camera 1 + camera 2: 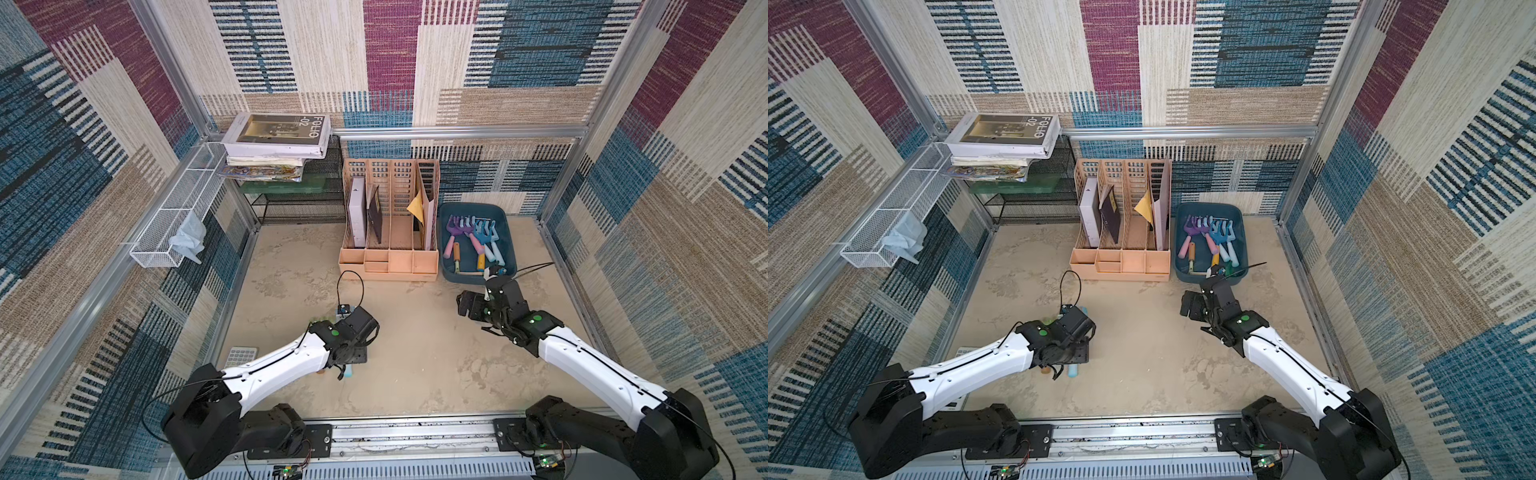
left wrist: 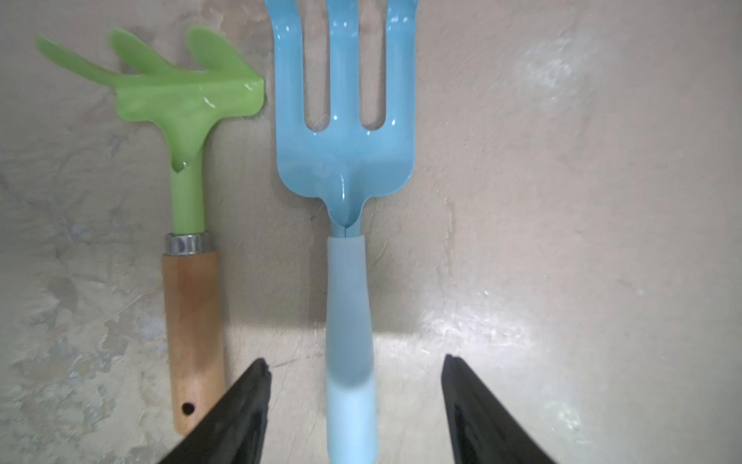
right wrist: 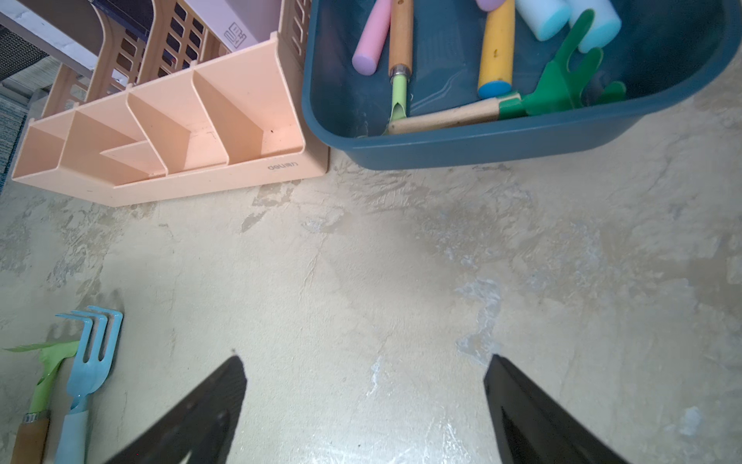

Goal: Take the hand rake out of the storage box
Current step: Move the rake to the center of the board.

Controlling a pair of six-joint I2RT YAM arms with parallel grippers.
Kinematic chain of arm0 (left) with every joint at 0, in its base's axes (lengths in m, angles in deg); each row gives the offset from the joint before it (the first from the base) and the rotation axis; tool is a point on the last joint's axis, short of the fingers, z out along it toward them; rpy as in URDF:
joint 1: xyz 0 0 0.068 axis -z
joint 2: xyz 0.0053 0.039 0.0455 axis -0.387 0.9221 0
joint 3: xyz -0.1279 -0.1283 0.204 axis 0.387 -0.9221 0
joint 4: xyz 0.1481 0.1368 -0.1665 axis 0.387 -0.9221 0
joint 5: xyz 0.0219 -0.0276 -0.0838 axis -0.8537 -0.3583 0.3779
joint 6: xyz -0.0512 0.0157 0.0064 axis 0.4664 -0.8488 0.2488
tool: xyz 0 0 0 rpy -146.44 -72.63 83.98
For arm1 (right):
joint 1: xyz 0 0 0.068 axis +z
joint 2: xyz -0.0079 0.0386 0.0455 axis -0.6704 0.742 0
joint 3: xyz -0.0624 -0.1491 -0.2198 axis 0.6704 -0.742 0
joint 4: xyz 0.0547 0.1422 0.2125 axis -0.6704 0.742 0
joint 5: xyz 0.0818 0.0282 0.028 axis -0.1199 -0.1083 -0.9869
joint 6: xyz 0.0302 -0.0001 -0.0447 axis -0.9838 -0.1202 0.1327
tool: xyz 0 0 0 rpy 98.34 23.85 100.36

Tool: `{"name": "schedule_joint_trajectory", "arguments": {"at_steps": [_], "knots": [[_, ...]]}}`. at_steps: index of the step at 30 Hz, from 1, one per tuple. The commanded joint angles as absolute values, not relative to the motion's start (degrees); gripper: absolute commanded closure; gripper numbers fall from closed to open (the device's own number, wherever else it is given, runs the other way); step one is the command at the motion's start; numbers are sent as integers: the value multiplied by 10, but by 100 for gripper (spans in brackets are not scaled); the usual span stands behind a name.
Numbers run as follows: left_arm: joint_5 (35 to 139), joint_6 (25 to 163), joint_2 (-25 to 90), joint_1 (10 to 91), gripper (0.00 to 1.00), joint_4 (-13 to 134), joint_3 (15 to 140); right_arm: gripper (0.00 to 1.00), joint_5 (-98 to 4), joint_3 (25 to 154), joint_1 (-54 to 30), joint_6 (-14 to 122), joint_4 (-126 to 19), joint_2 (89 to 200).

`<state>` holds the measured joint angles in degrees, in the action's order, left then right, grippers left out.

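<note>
The blue hand rake [image 2: 347,160] is out of the storage box [image 3: 482,148]. It lies flat on the bench [image 3: 361,261], toward the front left and well apart from the box. The left jaws are open, one on each side of the rake's pale blue handle, and there is a gap on both sides. A green hand rake [image 2: 188,104] with a wooden handle lies just beside the blue one and points the same way.

The right jaws are open wide too and hold nothing. They hang over bare bench, just in front of the storage box. The box sits at the back right, next to a peach file holder [image 3: 200,180]. More tools lie inside the box: a dark green rake [image 3: 562,88], a tool with a pink handle [image 3: 371,40] and one with a yellow handle [image 3: 496,48].
</note>
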<state>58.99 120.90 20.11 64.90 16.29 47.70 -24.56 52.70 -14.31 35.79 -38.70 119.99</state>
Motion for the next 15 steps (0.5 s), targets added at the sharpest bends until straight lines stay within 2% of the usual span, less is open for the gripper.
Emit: {"name": "schedule_joint_trajectory", "arguments": {"at_steps": [1,9,15], "knots": [[554,1183,156,641,21,122,500,4,-247,526,-143,361,-404,1203],[564,1103,53,597,10,158,485,2,-208,608,-140,369,-370,1282],[603,1096,-7,588,4,179,455,23,-204,723,-186,402,-352,1409]]}}
